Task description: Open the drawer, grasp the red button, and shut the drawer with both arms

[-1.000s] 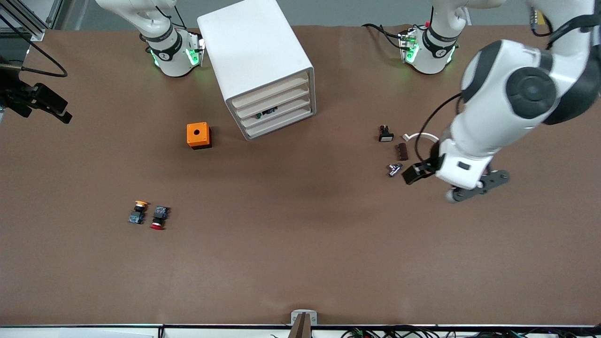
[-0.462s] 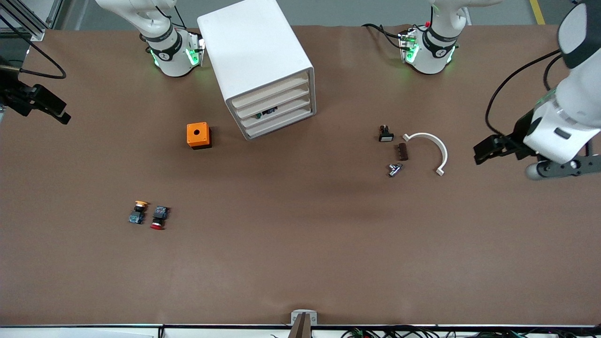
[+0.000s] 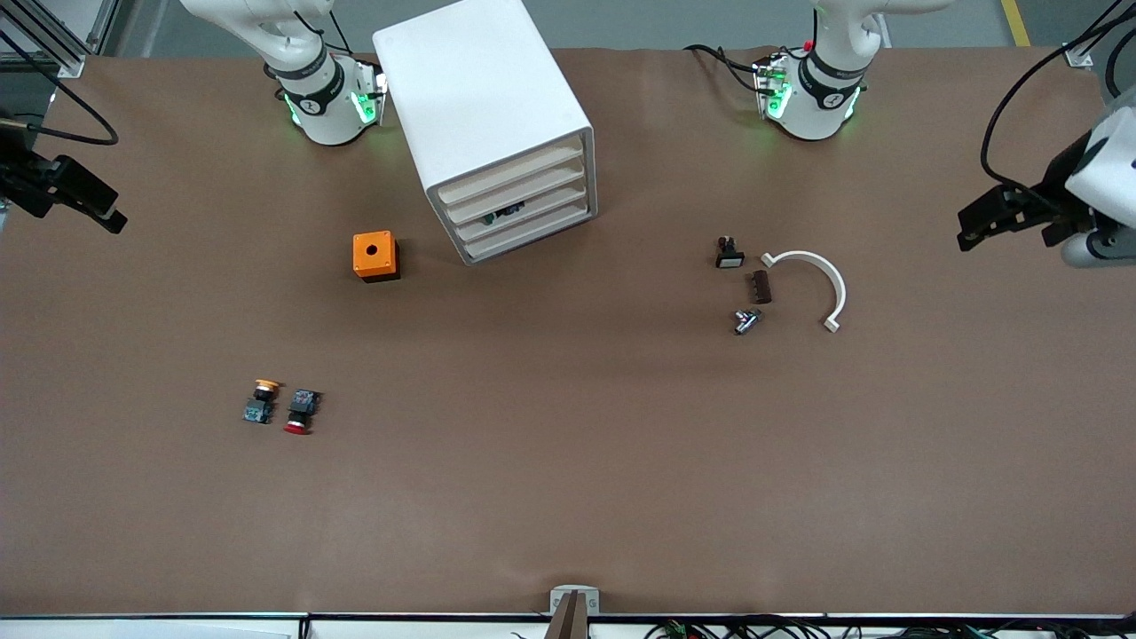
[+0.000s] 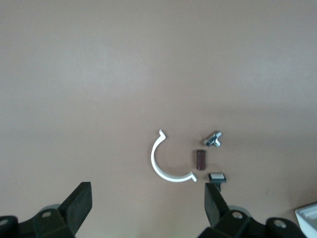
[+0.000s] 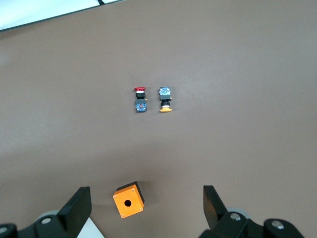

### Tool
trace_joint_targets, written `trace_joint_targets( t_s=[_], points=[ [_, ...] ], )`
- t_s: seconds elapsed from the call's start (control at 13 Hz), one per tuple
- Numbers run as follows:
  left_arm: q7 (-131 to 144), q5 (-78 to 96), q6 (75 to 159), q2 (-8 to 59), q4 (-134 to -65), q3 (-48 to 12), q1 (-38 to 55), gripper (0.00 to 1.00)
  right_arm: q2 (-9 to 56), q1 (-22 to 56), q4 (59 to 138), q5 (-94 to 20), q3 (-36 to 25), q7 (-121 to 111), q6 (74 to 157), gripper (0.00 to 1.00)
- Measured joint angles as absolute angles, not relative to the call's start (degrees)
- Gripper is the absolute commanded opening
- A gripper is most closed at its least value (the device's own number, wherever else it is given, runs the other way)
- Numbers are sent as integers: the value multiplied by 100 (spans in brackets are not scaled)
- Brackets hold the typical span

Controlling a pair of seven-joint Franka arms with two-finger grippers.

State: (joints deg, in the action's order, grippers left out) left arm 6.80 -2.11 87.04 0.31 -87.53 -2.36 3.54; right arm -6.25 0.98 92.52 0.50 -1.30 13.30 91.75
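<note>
Lying on its side, the red-capped button (image 3: 299, 414) (black body) rests untouched; both pincers gape wide, holding nothing.

No text, label or number can be read anywhere.

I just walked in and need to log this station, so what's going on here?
Nothing is being handled right now. The left gripper hangs open over the left arm's end of the table, the right gripper open over the right arm's end. All the drawers of the cabinet look shut. The red-capped button lies on the table beside a yellow-capped button, nearer the camera than the orange cube.
</note>
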Motion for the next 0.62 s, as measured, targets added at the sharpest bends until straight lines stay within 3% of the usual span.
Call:
trace_joint_targets(
  t_s=[0.62],
  points=[
    [679,-211,8710,-532,-9358,-158,341,100,-628,98,9247,50,-138,1334,9112,100]
  ],
)
